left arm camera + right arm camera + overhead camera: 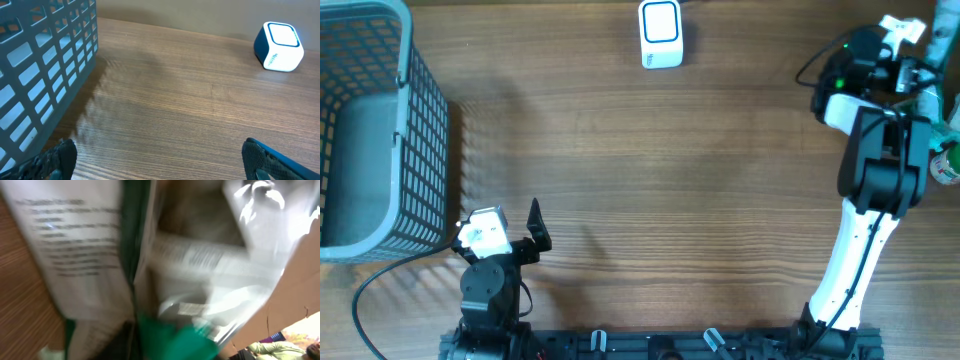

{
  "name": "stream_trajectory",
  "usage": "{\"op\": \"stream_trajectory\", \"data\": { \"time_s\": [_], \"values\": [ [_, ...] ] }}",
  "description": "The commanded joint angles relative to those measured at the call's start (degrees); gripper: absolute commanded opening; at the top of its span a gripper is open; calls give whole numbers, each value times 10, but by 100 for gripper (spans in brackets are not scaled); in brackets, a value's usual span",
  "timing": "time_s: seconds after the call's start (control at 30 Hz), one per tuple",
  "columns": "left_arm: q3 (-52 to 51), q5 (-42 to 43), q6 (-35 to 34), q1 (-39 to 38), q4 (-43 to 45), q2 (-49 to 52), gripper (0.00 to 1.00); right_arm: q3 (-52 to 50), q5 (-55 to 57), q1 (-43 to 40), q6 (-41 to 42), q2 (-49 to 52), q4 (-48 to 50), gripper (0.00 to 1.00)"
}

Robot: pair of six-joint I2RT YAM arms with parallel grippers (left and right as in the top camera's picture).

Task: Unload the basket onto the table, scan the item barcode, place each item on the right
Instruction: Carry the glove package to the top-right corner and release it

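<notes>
Open tabletop (700,190) runs wide between the grey basket (380,130) at the left edge and the packaged goods (947,165) crowded at the right edge. The scanner (661,35) stands alone at the far edge, free on its near sides.

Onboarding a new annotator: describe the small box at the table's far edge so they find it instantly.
On the wooden table, the grey mesh basket fills the left end. To its right, at the middle of the far edge, the small box stands alone on the wood. Nothing else is a rounded white cube with blue sides and a blue-ringed square face.
</notes>
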Motion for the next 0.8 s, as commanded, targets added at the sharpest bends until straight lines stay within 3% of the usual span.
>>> {"op": "stream_trajectory", "data": {
  "time_s": [0.0,0.07,0.27,0.37,0.53,0.67,0.77],
  "values": [
    [-3,2,-9,-2,2,-5,100,11,-4,2,20,-22,26,94],
    [-3,2,-9,-2,2,-5,100,15,0,7,5,-30,44,100],
    [-3,2,-9,-2,2,-5,100,38,-14,52,3,-102,47,100],
    [-3,2,-9,-2,2,-5,100,38,-28,113,3,-177,47,100],
    [-3,2,-9,-2,2,-5,100,38,-48,279,-23,-341,4,100],
    [-3,2,-9,-2,2,-5,100,38,36,445,-23,-456,-18,100],
    [-3,2,-9,-2,2,-5,100,36,36,580,-39,-523,-10,100]
  ]
}}
